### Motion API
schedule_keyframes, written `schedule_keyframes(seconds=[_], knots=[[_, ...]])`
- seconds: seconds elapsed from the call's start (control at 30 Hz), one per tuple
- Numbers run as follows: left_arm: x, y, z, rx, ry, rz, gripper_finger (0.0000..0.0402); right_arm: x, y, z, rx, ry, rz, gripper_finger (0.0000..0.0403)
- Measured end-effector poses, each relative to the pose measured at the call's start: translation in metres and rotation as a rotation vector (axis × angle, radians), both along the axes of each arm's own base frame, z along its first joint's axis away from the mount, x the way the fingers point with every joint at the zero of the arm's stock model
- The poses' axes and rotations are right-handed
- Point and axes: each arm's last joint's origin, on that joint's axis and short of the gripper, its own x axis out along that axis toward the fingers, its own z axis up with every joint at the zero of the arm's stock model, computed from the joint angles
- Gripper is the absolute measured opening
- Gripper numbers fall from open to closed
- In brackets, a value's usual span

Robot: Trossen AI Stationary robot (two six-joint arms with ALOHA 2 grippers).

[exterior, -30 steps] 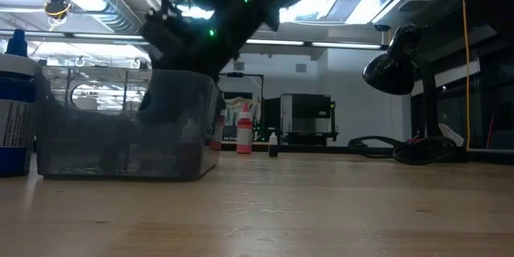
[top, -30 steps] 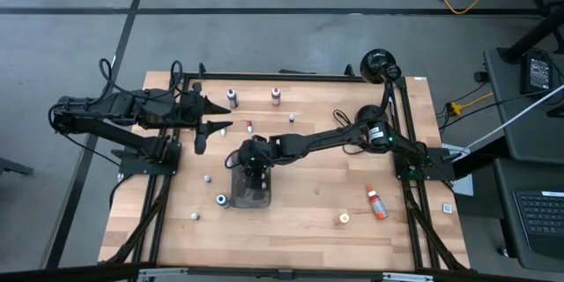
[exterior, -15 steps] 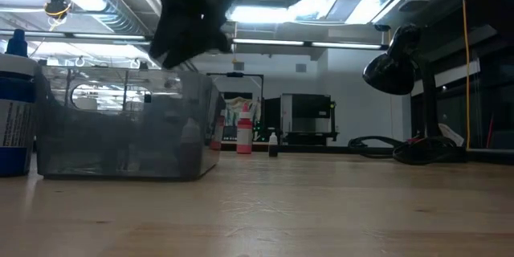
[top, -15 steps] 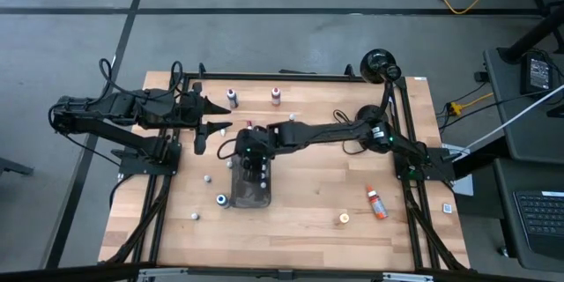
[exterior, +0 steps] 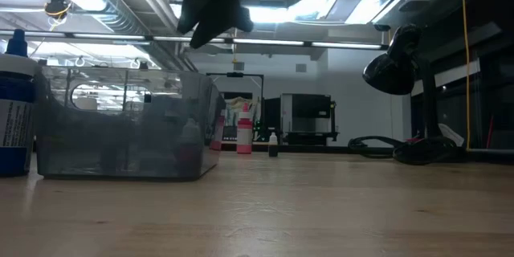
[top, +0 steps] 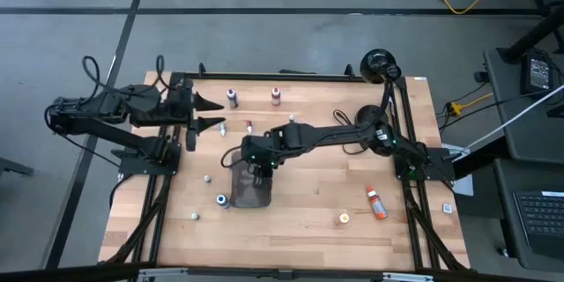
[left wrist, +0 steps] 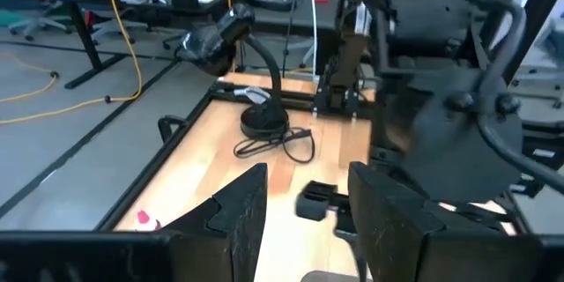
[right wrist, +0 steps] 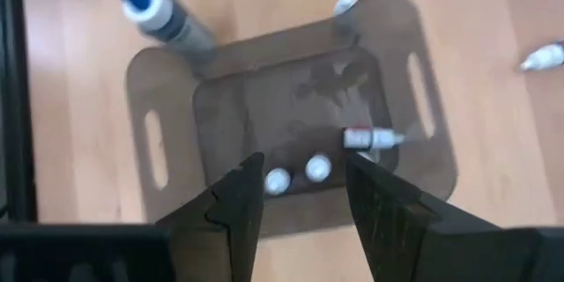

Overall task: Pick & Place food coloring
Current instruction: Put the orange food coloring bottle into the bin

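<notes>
The right claw [top: 254, 160] is hovering above the far end of the dark grey tray [top: 236, 196], its two fingers [right wrist: 238, 201] standing apart with nothing between them. In the right wrist view the tray [right wrist: 159, 88] is lying directly below, and three pieces of the food coloring are resting on its floor: two small bottles with white caps [right wrist: 318, 168] standing close together, and one white bottle with a red band [right wrist: 370, 138] lying on its side just beside them. A bottle with a blue cap [right wrist: 163, 11] is standing against the tray's outer rim, and another small white-capped bottle [right wrist: 345, 3] is sitting at the rim's edge.

The left claw [top: 211, 113] is hanging over the far left part of the counter [top: 308, 203], away from the tray, its fingers [left wrist: 240, 211] also spread and empty.

More food coloring is lying scattered over the counter: a dark-bodied bottle [top: 232, 97] and a red-bodied one near the far edge, a tiny one [top: 249, 127] between the claws, small white ones [top: 208, 177] and [top: 195, 216] left of the tray, a red and white bottle [top: 376, 202] lying near the right side, and an orange one [top: 344, 218] close to it. A black desk lamp [top: 381, 65] is sitting at the far right corner.

In the low view the tray [exterior: 120, 128] is showing as a translucent box, with a bottle with a blue cap [exterior: 16, 112] beside it.
</notes>
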Motion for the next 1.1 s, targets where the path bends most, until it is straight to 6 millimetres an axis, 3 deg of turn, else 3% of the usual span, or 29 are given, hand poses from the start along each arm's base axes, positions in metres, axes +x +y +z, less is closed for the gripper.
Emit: schedule_keyframes(seconds=[0.23, 0.6, 0.83, 1.1], knots=[[-0.016, 0.003, 0.004, -0.005, -0.037, 0.036, 0.0155, -0.010, 0.025, 0.008, 0.003, 0.013, 0.024, 0.0162], [-0.016, 0.003, 0.002, -0.002, -0.021, 0.066, 0.0155, -0.039, 0.081, 0.025, -0.030, 0.017, -0.070, 0.0161], [-0.015, 0.003, 0.002, -0.007, -0.020, 0.072, 0.0155, -0.063, 0.121, 0.028, -0.130, 0.012, -0.168, 0.0161], [-0.013, 0.004, 0.001, -0.071, -0.035, 0.133, 0.0155, -0.102, 0.152, 0.042, -0.231, 0.024, -0.207, 0.0161]])
